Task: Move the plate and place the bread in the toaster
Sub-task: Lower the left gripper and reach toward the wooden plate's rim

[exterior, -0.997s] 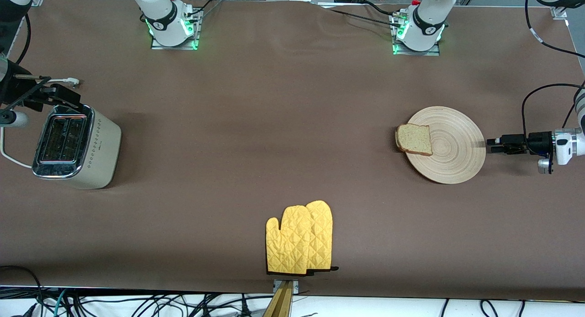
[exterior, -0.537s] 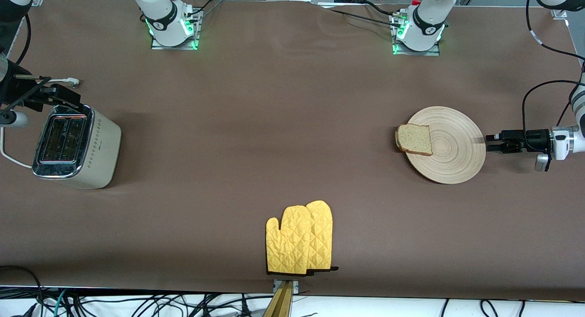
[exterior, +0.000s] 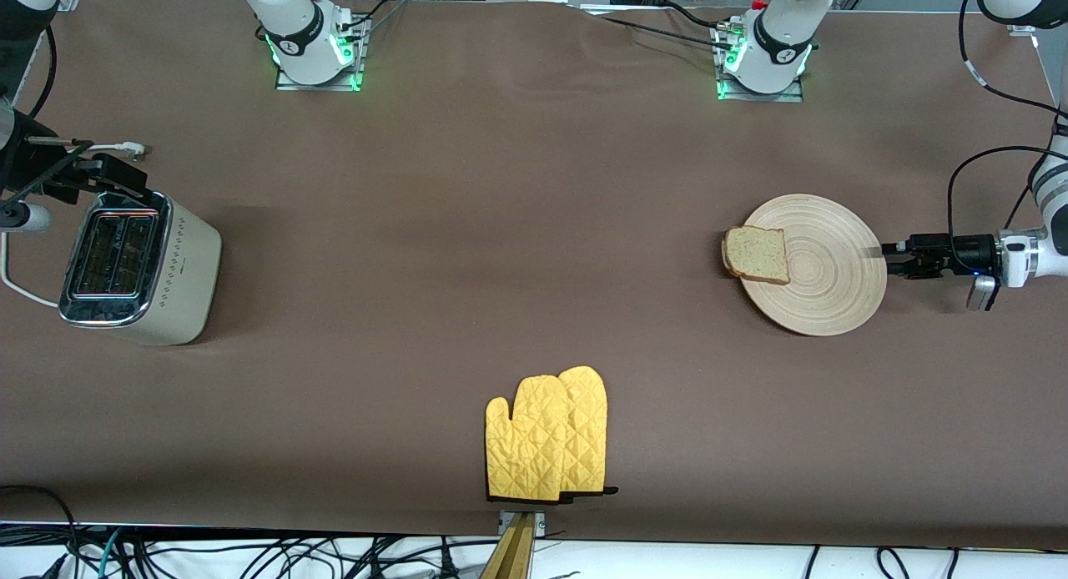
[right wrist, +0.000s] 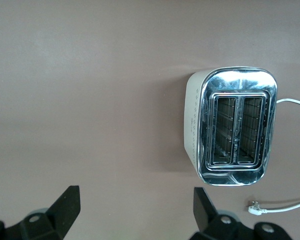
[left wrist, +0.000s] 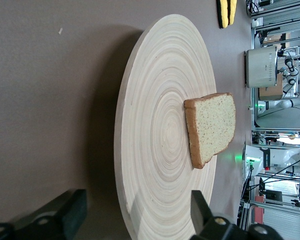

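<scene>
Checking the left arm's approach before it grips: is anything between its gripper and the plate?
Nothing visible. The left gripper, fingers open, is at the rim of the plate toward the left arm's end of the table; the bread lies on the plate's edge facing the toaster.

Robotics lab: arms bolted to covered table (exterior: 501, 229), cable tangle (exterior: 250, 554), metal framing.

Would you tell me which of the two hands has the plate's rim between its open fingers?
The left hand: its open fingers straddle the plate rim at the left arm's end. The right hand, also open, hangs over the toaster.
</scene>
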